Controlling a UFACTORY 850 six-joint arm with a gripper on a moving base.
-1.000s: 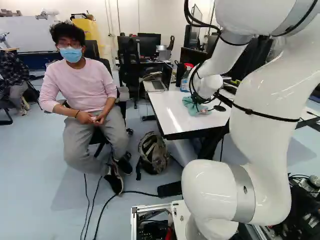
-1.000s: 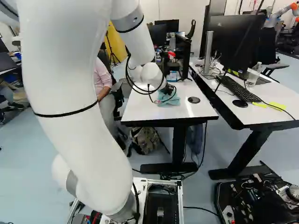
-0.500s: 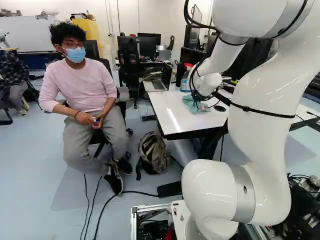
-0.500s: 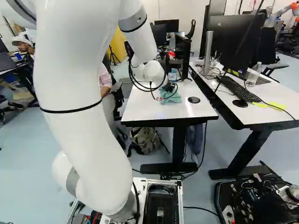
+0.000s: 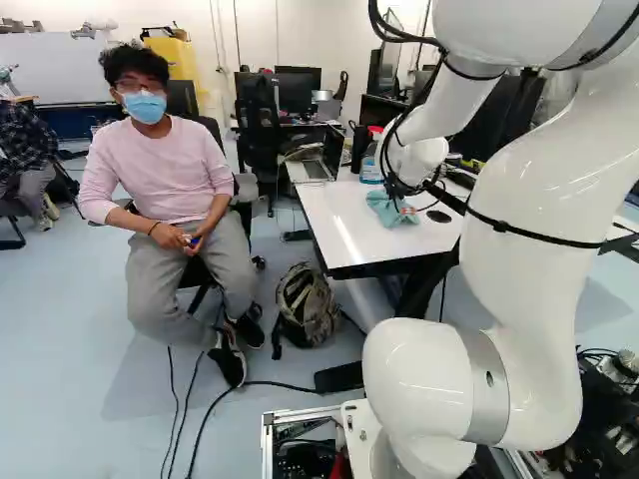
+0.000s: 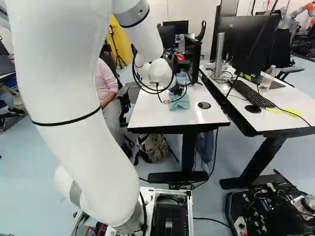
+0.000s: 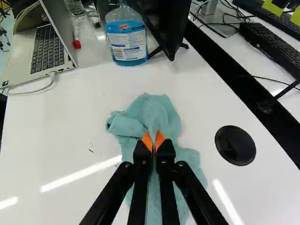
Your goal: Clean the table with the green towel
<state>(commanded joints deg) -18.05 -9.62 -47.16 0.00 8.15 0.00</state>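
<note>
pincer: black gripper, two fingers nearly together, orange pads closed on a raised fold of cloth, gap only as wide as the pinched fold
holding: green towel, gripped from two sides, fingers reaching down into the cloth
towel place: on the white table, under and around the fingertips, bunched ahead of them, flatter part spreading out beneath the fingers
towel touching: pads and tabletop; bottle, laptop and round cover all apart from it
container 1: spray-cleaner-type bottle, upright on the same table, ahead of the gripper beyond the towel, beside a dark screen; blue liquid inside, fill level hard to call behind the label
container 2: clear bottle, upright on the other table, near the black keyboard; contents, can't tell from here
container 3: backpack on the floor by the white table; what's in it, can't tell
also on white table: open laptop at the far side; red-capped marker just beside it; black round cover near the towel, set in or on the top, can't tell which
marks: small dark scribbles near the towel, apart from it
arm: white, reaching out over the white table, wrist low above the towel
</note>
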